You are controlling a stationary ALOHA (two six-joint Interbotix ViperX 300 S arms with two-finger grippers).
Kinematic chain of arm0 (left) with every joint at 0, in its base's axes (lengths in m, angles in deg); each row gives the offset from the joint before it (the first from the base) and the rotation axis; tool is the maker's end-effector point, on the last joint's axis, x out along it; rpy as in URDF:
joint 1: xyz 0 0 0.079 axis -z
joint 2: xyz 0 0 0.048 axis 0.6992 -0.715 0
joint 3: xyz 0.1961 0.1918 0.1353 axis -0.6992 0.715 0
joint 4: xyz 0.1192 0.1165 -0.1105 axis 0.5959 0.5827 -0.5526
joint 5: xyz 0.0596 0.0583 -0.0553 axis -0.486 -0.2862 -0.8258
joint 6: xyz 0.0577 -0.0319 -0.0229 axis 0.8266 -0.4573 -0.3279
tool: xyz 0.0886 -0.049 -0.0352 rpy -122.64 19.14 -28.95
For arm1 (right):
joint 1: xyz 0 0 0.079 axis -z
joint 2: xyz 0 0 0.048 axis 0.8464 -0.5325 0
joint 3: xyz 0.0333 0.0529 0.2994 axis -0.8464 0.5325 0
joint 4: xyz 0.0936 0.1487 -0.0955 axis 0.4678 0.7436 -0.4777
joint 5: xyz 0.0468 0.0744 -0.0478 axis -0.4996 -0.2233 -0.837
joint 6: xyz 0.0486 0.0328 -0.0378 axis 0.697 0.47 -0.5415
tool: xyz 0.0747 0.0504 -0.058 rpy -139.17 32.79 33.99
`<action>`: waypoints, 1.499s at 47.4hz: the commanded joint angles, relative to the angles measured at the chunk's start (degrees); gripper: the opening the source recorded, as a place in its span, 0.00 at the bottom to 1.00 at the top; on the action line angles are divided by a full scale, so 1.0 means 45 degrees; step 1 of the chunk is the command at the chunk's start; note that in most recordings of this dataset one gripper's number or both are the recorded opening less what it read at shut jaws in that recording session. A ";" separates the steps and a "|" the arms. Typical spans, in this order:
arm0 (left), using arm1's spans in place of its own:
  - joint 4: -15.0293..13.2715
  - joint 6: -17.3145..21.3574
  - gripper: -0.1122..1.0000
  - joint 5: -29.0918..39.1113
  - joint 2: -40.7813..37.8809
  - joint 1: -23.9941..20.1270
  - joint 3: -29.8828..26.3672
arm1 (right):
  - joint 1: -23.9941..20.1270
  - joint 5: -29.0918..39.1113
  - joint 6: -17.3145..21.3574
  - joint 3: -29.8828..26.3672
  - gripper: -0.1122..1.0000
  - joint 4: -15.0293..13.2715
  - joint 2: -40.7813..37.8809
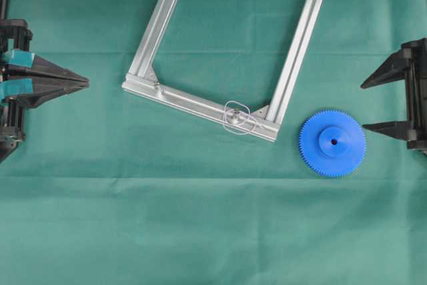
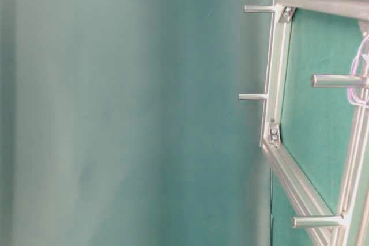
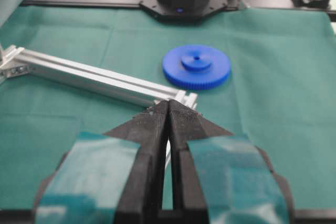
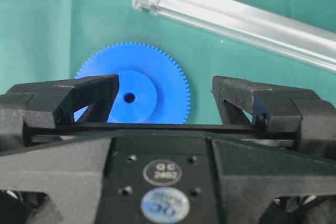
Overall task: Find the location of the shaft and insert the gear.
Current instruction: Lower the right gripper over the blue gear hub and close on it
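The blue toothed gear (image 1: 332, 143) lies flat on the green cloth, just right of the aluminium frame's near right corner. The shaft (image 1: 238, 117) is a small silvery pin with a loose loop of thin whitish cord around it, on the frame's near bar. In the table-level view the shaft (image 2: 337, 80) juts out from the frame. My right gripper (image 1: 365, 106) is open at the right edge, a short way right of the gear, and holds nothing. In its wrist view the gear (image 4: 163, 80) lies beyond the wide-apart fingers (image 4: 94, 93). My left gripper (image 1: 87, 83) is shut and empty at the far left; its tips (image 3: 168, 103) are well left of the shaft.
A square aluminium frame (image 1: 200, 103) with corner brackets lies tilted on the cloth, reaching to the top of the overhead view. Its near bar (image 3: 94, 77) runs between my left gripper and the gear (image 3: 196, 66). Short posts (image 2: 252, 97) stick out from the frame.
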 commanded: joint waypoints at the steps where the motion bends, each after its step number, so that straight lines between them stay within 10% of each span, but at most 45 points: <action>1: -0.0020 -0.0020 0.11 -0.0039 -0.0117 -0.0078 -0.0293 | -0.0293 0.0039 0.0039 -0.0254 0.92 0.0098 -0.0078; 71: -0.0020 -0.0039 0.11 0.0137 -0.0137 -0.0332 -0.0234 | -0.1953 -0.1309 0.0117 -0.0586 0.92 0.0254 -0.5938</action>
